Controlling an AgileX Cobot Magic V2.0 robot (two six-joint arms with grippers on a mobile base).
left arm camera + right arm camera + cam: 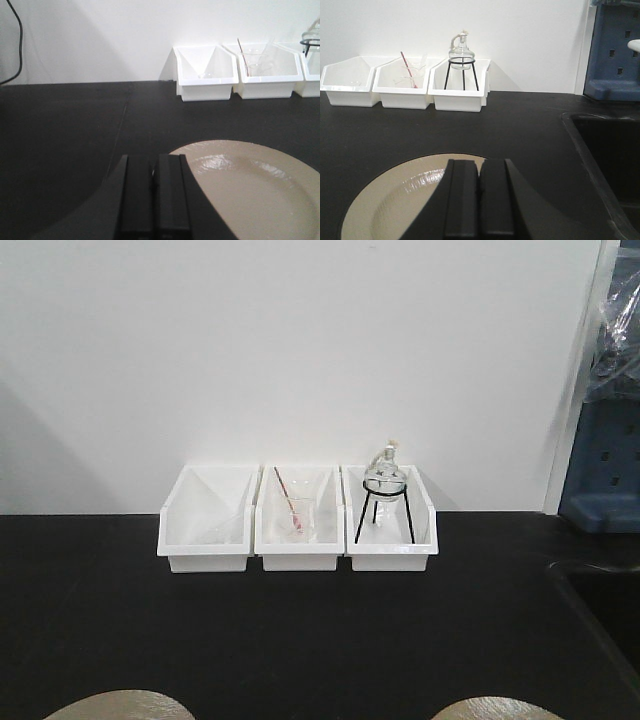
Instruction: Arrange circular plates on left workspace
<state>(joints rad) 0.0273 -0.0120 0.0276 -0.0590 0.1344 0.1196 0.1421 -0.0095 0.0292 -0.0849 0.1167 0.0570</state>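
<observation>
Two circular plates, glossy tan, lie on the black countertop. In the front view only their far edges show at the bottom, one at the left and one at the right. The left wrist view has a plate just right of my left gripper, which is shut with nothing between its fingers. In the right wrist view my right gripper hangs shut over the right part of the other plate. Neither gripper shows in the front view.
Three white bins stand in a row against the back wall. The right one holds a glass flask on a black tripod. A recessed sink lies at the right, with a blue rack behind it.
</observation>
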